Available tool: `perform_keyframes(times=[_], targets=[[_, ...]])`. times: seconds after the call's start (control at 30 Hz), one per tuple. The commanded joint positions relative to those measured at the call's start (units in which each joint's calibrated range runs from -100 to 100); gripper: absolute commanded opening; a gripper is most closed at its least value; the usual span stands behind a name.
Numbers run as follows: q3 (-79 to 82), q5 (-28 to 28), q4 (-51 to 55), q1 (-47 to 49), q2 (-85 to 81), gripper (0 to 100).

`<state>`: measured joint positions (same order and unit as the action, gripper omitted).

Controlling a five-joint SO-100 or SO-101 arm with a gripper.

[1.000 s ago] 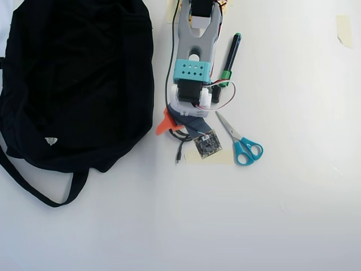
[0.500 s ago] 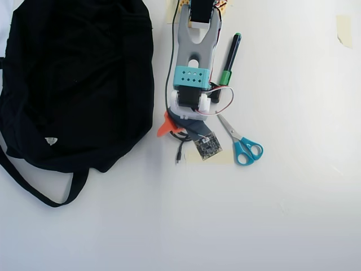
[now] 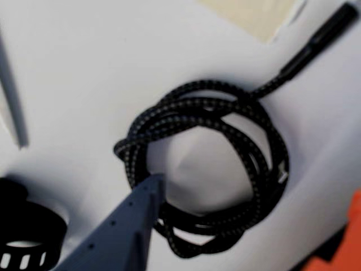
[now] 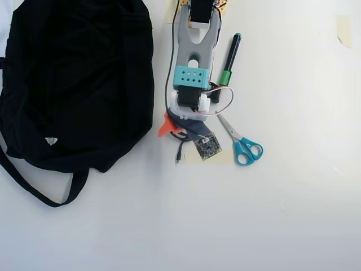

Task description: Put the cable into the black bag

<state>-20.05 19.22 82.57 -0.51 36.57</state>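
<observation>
The cable (image 3: 248,113) is a black braided coil lying on the white table, with its free plug end (image 3: 316,42) stretching to the upper right in the wrist view. My gripper (image 3: 254,195) is open low over the coil. The blue-grey finger (image 3: 141,209) sits at the coil's left part and the orange finger (image 3: 352,231) is outside its right side. In the overhead view the gripper (image 4: 176,134) covers most of the coil, and only the cable's end (image 4: 179,153) sticks out below. The black bag (image 4: 73,84) lies left of the arm, its strap (image 4: 39,195) trailing down.
A black ring-shaped clip (image 3: 25,237) lies just left of the blue-grey finger. In the overhead view, blue-handled scissors (image 4: 242,144) lie right of the gripper and a green-and-black marker (image 4: 230,56) beside the arm. A tape patch (image 4: 344,28) sits at the top right.
</observation>
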Motion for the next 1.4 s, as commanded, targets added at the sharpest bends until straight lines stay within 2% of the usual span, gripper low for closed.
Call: perform_keyframes(times=[0.0,0.33,1.1,1.37], targets=[[-2.50,0.29,-0.83,-0.01,-0.72,41],[-2.50,0.29,-0.83,-0.46,-0.72,44],[-2.50,0.97,-3.58,-1.06,2.27,43],[-2.50,0.97,-3.58,-1.13,2.27,37]])
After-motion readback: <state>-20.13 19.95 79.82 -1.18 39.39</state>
